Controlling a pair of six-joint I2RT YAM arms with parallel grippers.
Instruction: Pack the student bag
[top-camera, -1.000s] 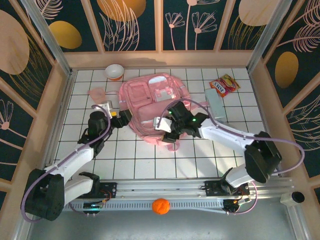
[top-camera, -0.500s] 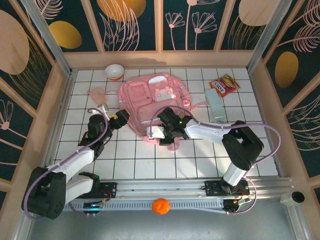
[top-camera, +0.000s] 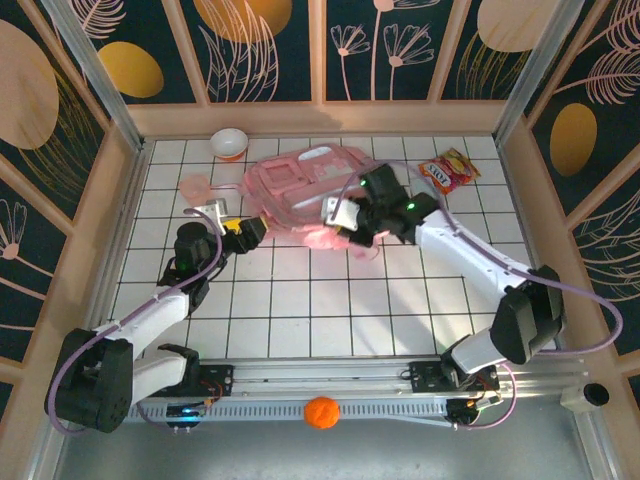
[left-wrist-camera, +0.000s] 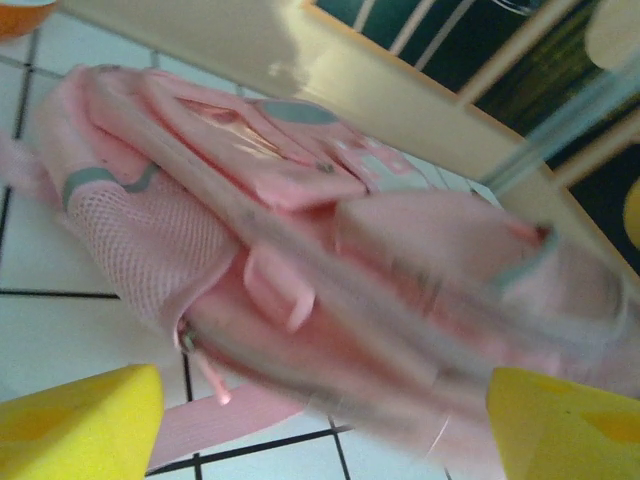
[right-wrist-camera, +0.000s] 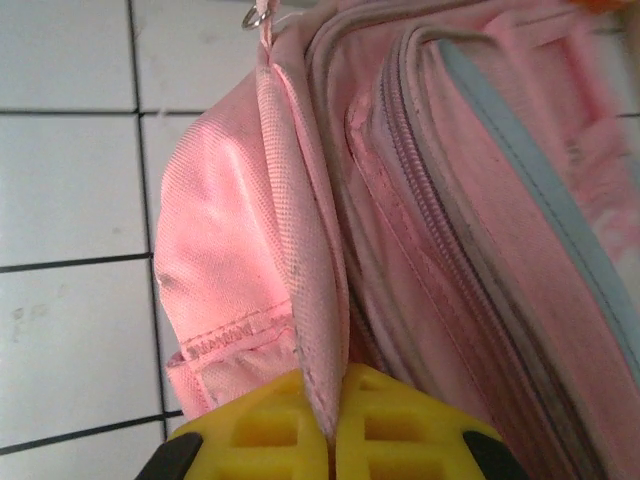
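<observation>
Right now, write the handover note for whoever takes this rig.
Right gripper: shut on a fold of fabric at the edge of the student bag.
Left gripper: open, beside the bag, holding nothing.
Bag: far middle of the table; snack packet and bowl lie outside it.
Done: bag gripped.
Left: probably open a pocket and load the loose items.
</observation>
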